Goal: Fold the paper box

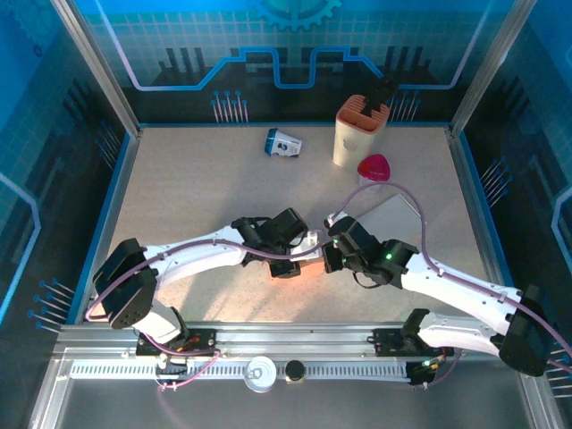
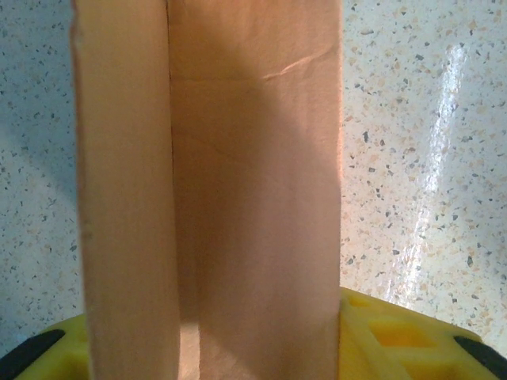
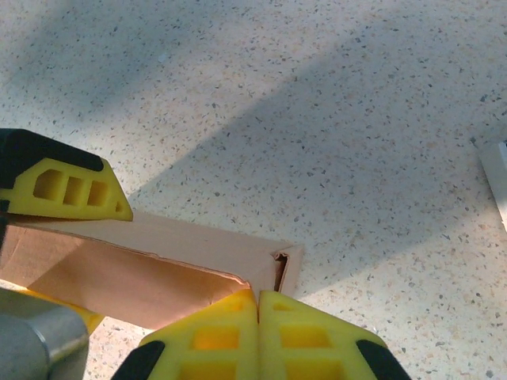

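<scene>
The brown paper box [image 1: 302,257] is held up above the middle of the table, between the two arms. In the left wrist view the paper box [image 2: 253,198] stands between my yellow fingers [image 2: 396,340], with its walls running up the frame. My left gripper [image 1: 288,243] is shut on it across its width. My right gripper [image 3: 258,305] has its yellow tips pressed together on the top edge of a wall at the paper box's [image 3: 158,261] corner. One yellow finger of the left gripper [image 3: 67,188] shows at the box's far side. From above, the right gripper [image 1: 329,256] meets the box from the right.
At the back right stand a beige holder with tools [image 1: 361,132] and a pink object [image 1: 374,168]. A small blue and white pack [image 1: 282,143] lies at the back middle. A grey sheet [image 1: 399,218] lies beside the right arm. A can [image 1: 261,373] sits on the front rail.
</scene>
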